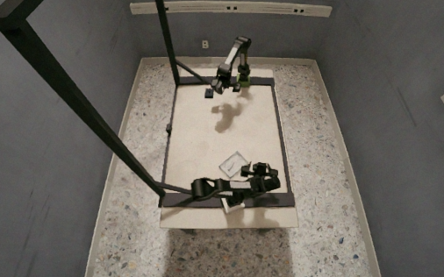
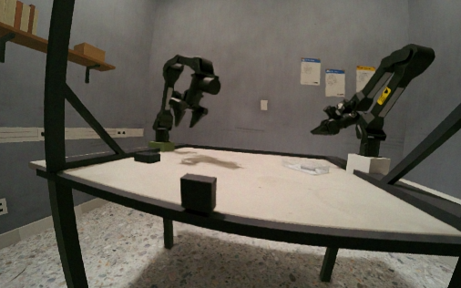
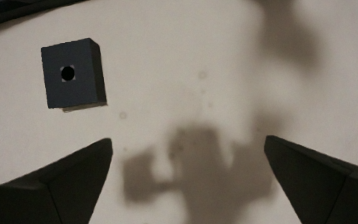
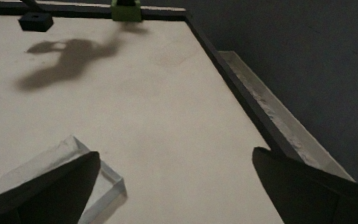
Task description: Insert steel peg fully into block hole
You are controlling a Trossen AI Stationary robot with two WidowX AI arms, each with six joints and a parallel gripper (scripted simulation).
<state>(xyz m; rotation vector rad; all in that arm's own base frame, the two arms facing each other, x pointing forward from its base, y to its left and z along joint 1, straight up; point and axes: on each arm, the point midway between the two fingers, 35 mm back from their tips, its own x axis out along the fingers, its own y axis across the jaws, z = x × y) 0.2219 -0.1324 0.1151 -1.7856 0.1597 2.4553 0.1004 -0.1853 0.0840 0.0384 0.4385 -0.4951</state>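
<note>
The dark block [image 1: 209, 93] [image 2: 147, 157] [image 3: 68, 92] [image 4: 36, 22] stands on the table, its round hole facing up in the left wrist view. A clear tray [image 1: 228, 159] [image 2: 322, 171] [image 4: 56, 154] lies near the right arm. A thin grey shape, apparently the steel peg [image 1: 231, 165], lies in it; my left finger hides part of the tray in the right wrist view. My left gripper [image 1: 226, 88] [image 2: 185, 126] [image 3: 190, 144] is open and empty, above the table beside the block. My right gripper [image 1: 261, 166] [image 2: 313, 132] [image 4: 177, 156] is open and empty, above the table beside the tray.
A dark frame edge [image 1: 283, 145] [image 2: 267, 228] [image 4: 241, 97] borders the table. Black frame posts [image 1: 83, 102] [image 2: 57, 91] rise on one side. A small black box [image 1: 168, 129] [image 2: 198, 193] sits on that side's edge. The arms stand at opposite ends.
</note>
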